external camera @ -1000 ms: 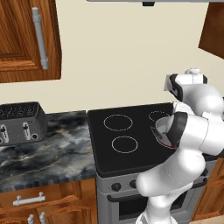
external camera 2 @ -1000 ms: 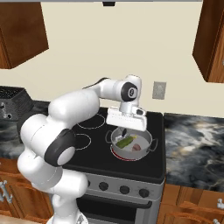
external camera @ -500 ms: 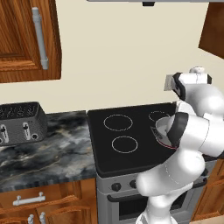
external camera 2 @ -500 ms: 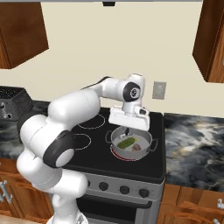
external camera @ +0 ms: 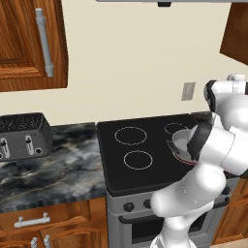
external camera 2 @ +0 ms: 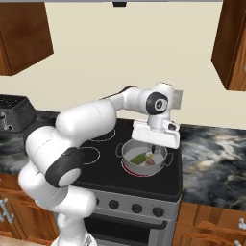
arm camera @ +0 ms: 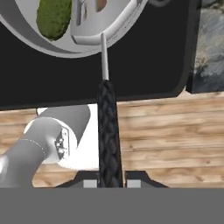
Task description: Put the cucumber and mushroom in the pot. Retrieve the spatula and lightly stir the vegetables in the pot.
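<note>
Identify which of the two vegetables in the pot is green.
The stubby green cucumber, lying on the left of the shallow grey metal pot in the right base view. The small pinkish-tan mushroom lies beside it, to its right.

My two base cameras sit behind me, left and right, looking forward and down at the stove (external camera: 145, 155), which both share. My hand camera looks closely along my pincer (arm camera: 109, 183) at the stove's front edge and the floor (arm camera: 175, 140).

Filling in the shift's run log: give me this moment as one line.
phase: stirring | pincer: shut on black-handled silver spatula | spatula head: inside shallow grey metal pot | green cucumber: in pot | pot: on black stovetop
</note>
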